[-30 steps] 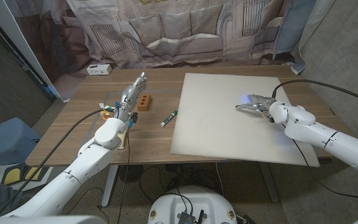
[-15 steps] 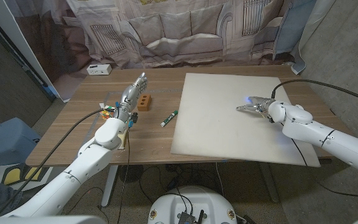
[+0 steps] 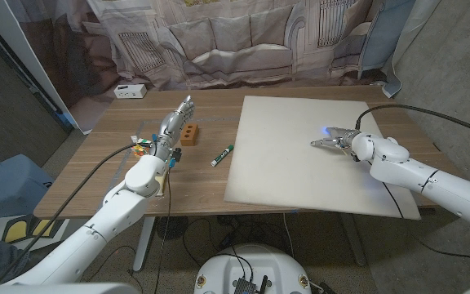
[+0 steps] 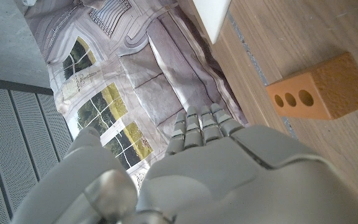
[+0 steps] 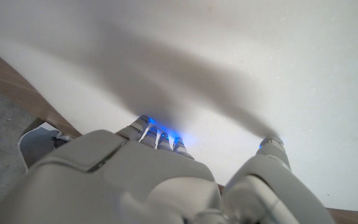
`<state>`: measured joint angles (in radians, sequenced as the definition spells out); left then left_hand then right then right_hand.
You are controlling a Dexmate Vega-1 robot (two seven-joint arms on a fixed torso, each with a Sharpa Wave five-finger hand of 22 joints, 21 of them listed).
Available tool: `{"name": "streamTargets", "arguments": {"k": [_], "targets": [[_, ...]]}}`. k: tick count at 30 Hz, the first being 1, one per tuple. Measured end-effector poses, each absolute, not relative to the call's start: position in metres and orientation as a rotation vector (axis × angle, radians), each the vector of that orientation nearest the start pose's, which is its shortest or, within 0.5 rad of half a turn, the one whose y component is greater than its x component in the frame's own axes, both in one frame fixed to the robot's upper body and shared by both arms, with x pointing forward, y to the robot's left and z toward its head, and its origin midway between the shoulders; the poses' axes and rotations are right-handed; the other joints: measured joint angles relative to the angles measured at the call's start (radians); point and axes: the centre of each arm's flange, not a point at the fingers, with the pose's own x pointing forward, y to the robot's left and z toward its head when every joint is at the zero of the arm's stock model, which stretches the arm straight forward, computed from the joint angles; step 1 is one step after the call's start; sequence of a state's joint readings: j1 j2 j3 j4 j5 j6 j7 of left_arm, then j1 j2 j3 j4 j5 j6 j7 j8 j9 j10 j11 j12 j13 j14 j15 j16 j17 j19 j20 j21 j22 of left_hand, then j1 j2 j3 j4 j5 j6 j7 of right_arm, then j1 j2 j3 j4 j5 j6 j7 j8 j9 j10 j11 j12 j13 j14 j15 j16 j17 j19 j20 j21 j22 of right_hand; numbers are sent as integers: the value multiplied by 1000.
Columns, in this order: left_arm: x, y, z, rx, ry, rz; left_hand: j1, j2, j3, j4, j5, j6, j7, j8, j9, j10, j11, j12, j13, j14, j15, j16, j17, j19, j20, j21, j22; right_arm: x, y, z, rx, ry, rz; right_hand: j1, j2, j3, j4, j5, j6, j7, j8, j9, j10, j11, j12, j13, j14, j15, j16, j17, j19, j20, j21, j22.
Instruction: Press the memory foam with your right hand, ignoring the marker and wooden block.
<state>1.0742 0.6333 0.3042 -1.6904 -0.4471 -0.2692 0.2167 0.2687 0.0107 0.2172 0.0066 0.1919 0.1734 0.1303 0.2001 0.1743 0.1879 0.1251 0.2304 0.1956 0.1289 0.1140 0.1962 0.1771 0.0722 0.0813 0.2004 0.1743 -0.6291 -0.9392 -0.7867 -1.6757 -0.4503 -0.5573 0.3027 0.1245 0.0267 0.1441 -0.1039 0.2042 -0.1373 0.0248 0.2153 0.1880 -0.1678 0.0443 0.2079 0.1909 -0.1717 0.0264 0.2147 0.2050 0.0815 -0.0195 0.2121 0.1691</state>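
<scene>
The memory foam (image 3: 300,155) is a large white slab covering the right half of the wooden table (image 3: 113,171). My right hand (image 3: 333,139) is over its right-middle part, fingers apart and pointing left, holding nothing. In the right wrist view the right hand (image 5: 160,180) is close above the white foam (image 5: 229,62), its shadow falling on it; whether it touches I cannot tell. My left hand (image 3: 172,125) stands with fingers straight beside the wooden block (image 3: 188,134), holding nothing. The green marker (image 3: 221,155) lies just left of the foam's edge.
A small multicoloured cube (image 3: 142,147) sits by my left forearm. A white box (image 3: 129,91) stands at the table's far left corner. The orange block with holes (image 4: 319,95) lies on the wood in the left wrist view. A printed curtain (image 3: 235,41) hangs behind the table.
The right hand has shifted slightly over the foam and sits a touch lower than a second ago. The left arm has not moved.
</scene>
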Motion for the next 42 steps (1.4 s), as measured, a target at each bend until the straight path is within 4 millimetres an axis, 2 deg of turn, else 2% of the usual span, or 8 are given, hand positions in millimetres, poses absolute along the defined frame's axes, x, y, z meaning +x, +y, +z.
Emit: {"name": "streamTargets", "arguments": {"k": [3, 10, 13, 15, 17, 19, 33, 42], "targets": [[571, 279, -23, 127, -719, -100, 0, 0, 0, 0, 0, 2, -2, -2, 0, 0, 0, 0, 0, 0, 0, 0, 0, 0, 0, 0, 0, 643, -329, -27, -1517, 35, 4, 12, 1, 2, -2, 0, 4, -4, 0, 0, 2, -2, 0, 0, 1, 1, 4, -1, 5, -5, 1, 0], [570, 278, -23, 127, -720, -100, 0, 0, 0, 0, 0, 5, -5, -3, 0, 0, 0, 0, 0, 0, 0, 0, 0, 0, 0, 0, 0, 646, -330, -30, -1511, 55, 22, 48, 21, 19, -19, 0, 19, -6, 0, 0, 26, -2, 0, 0, 48, 7, 12, -2, 5, -5, 7, 0], [569, 278, -23, 127, -721, -100, 0, 0, 0, 0, 0, 5, -5, -3, 0, 0, 0, 0, 0, 0, 0, 0, 0, 0, 0, 0, 0, 647, -330, -33, -1507, 65, 32, 61, 14, 26, -26, 0, 38, -1, 0, 0, 51, 1, 7, 0, 74, 6, 16, -5, 5, -5, 24, 0], [569, 279, -23, 127, -721, -99, 0, 0, 0, 0, 0, 5, -5, -3, 0, 0, 0, 0, 0, 0, 0, 0, 0, -1, -1, 0, 0, 648, -330, -34, -1505, 72, 37, 66, 18, 22, -30, 0, 50, -3, 0, 0, 64, 2, 7, 0, 88, 6, 18, -6, 5, -5, 24, 0], [568, 279, -23, 127, -721, -99, 0, 0, 0, 0, 0, 5, -5, -3, 0, 4, -4, 0, 0, 4, 4, 0, 0, -1, -1, 0, 0, 649, -330, -35, -1504, 78, 42, 71, 13, 26, -34, 0, 60, -1, 2, 0, 76, 1, 10, 0, 93, 8, 23, -7, 21, -11, 24, -2], [568, 279, -23, 127, -722, -98, 0, 0, 0, 0, 0, 5, -5, -3, 0, 5, -6, 0, 0, 4, 4, 0, 0, -1, -1, 0, 0, 650, -330, -36, -1503, 83, 45, 71, 13, 26, -34, 0, 70, 2, 8, 0, 82, 0, 15, 0, 104, 4, 22, -7, 21, -11, 24, -2], [567, 279, -25, 126, -720, -100, 0, 0, 0, 0, 0, 10, -1, -3, 0, 5, -6, -6, 0, 7, 0, 0, 0, -1, -1, 0, 0, 655, -332, -40, -1491, 117, 66, 80, 14, 26, -34, 0, 98, 5, 7, 0, 120, 6, 21, -3, 147, 4, 30, -7, 22, -13, 21, -5], [567, 278, -25, 122, -717, -109, 0, 0, 0, 0, 0, 14, -4, -3, 0, 5, -6, -6, 0, 9, 2, 0, 0, -1, -1, 0, 0, 657, -333, -44, -1484, 128, 79, 84, 18, 26, -34, 0, 110, -1, 7, 0, 125, 4, 19, -3, 150, 0, 29, -7, 22, -13, 21, -5]]}}
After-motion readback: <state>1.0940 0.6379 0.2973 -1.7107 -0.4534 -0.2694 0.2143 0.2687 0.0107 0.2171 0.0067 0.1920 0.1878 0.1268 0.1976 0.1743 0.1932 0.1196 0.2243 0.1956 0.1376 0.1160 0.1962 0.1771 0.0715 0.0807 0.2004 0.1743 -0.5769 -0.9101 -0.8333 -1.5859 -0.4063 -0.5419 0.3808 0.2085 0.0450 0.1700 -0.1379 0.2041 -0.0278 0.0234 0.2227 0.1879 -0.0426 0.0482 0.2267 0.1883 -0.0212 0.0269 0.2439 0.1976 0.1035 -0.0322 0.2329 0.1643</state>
